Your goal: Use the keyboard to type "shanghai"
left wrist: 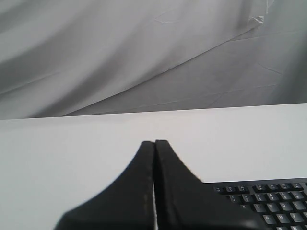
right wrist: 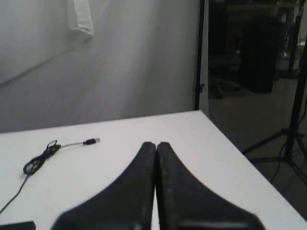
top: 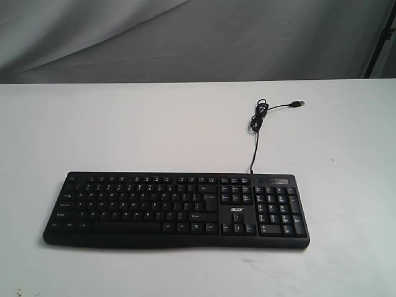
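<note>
The long black keyboard point(top: 176, 209) with a number pad and a white logo lies flat near the front of the white table point(top: 124, 130). Its thin cable point(top: 257, 124) runs back to a loose coil and a free USB plug point(top: 299, 103). No arm shows in the exterior view. In the left wrist view my left gripper point(left wrist: 154, 143) is shut and empty, above bare table beside a corner of the keyboard point(left wrist: 268, 201). My right gripper point(right wrist: 155, 144) is also shut and empty over bare table, with the cable coil point(right wrist: 41, 158) and the plug point(right wrist: 91, 141) off to one side.
Grey cloth point(top: 185, 37) hangs behind the table. A black stand pole point(top: 380, 37) rises at the back right. In the right wrist view the table's edge point(right wrist: 230, 139) drops off to a dark floor with tripod legs point(right wrist: 283, 143).
</note>
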